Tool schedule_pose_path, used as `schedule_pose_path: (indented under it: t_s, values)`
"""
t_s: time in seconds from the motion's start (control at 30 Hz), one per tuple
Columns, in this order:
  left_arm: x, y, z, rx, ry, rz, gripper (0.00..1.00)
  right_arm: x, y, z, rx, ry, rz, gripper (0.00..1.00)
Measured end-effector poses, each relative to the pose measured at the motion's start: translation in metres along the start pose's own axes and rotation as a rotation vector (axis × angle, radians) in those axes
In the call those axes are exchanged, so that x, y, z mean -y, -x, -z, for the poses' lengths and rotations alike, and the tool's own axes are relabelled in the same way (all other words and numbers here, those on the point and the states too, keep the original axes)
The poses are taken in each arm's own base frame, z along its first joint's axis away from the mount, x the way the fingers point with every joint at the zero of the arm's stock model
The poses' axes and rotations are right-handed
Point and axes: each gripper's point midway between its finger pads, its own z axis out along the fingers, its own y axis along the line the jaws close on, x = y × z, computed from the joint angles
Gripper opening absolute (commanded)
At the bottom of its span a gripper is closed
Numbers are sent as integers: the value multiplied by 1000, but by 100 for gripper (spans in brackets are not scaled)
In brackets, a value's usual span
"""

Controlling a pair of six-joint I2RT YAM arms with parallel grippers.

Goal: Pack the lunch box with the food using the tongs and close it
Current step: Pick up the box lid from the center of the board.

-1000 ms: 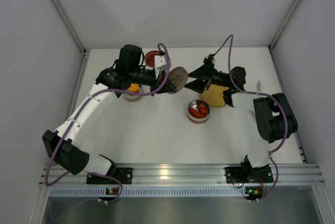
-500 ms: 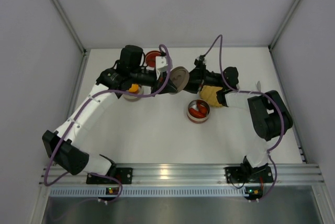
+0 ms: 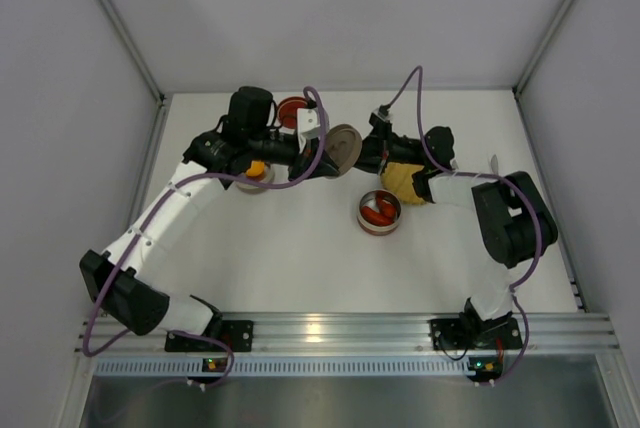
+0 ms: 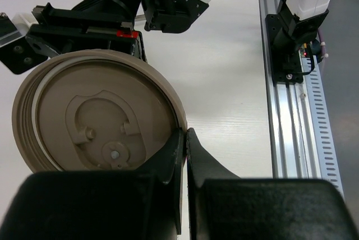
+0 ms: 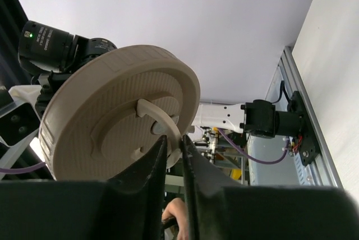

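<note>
Food in tins, lid not yet on
Your red pieces [image 3: 380,211] lie in the near tin [image 3: 380,232], the orange piece [image 3: 257,168] in another; beyond, the left gripper [image 4: 184,139] clamps the lid [image 3: 341,151] by its rim, and the right gripper [image 5: 173,150] pinches its handle. Closing remains.

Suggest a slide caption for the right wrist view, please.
Right claw pinching the handle at the centre of the beige lid.

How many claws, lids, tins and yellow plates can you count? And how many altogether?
Claws: 2
Lid: 1
Tins: 3
Yellow plate: 1
Total: 7
</note>
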Motion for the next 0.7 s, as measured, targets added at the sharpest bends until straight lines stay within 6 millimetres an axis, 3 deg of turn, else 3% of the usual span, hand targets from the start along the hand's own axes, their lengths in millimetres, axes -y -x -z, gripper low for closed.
schedule_pose_path:
  t_s: [0.03, 0.1, 0.7]
  values:
    - [0, 2, 1, 5, 1, -7, 0, -1, 0, 0, -2, 0, -1, 6]
    - [2, 6, 2, 13, 6, -21, 0, -1, -1, 0, -8, -1, -3, 0]
    - [12, 2, 9, 17, 9, -62, 0, -10, -6, 4, -27, -1, -3, 0]
